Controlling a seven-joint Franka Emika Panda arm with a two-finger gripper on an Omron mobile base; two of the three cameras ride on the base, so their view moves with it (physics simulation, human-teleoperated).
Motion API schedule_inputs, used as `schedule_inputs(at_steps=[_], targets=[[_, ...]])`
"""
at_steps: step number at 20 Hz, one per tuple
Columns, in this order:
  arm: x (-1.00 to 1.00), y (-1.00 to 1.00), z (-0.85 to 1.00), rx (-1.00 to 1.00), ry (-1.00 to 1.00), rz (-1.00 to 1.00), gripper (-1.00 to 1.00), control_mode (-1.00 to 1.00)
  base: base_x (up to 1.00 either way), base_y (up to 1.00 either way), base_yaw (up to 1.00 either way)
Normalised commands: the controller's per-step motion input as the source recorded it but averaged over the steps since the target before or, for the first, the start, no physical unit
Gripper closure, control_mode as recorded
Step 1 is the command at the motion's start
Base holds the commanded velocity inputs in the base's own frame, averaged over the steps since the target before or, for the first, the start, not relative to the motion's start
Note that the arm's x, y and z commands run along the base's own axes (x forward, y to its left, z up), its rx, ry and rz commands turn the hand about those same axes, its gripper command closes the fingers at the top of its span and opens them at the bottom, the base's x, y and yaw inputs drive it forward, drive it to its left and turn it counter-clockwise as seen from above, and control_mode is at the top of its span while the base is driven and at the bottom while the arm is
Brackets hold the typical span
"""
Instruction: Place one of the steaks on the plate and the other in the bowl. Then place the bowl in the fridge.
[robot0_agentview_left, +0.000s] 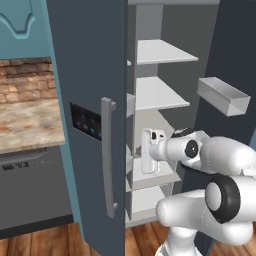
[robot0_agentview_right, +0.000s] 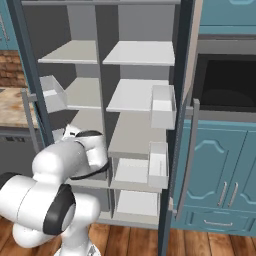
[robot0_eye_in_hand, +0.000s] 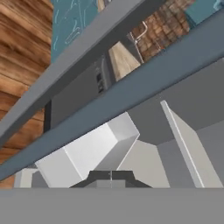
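Note:
The fridge stands in front of me with both doors swung open, and its pale grey shelves are bare. My gripper is shut with nothing between its fingertips. The hand hovers at mid height just in front of the left compartment, pointing sideways towards the inner side of the left door. In the hand view a pale door bin lies close ahead of the fingertips. The steaks, the plate and the bowl are out of view.
A door bin juts from the right door, and two more door bins hang beside the shelves. A stone counter over a dishwasher lies left. An oven and teal cabinets lie right.

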Motion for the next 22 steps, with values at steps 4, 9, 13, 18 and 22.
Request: schedule_inputs(at_steps=[4,9,13,18,22], targets=[[0.43,-0.36,0.62,0.20,0.21,0.35,1.00,-1.00,0.00,0.00,0.00],[0.30,-0.03,0.52,0.10,0.23,0.30,1.00,-1.00,0.00,0.00,0.00],[0.42,0.01,0.59,0.06,0.29,0.27,1.00,-1.00,0.00,0.00,0.00],[0.43,-0.20,0.80,0.13,0.26,0.28,1.00,-1.00,0.00,0.00,0.00],[0.53,-0.16,0.74,0.14,0.26,0.29,1.00,-1.00,0.00,0.00,0.00]])
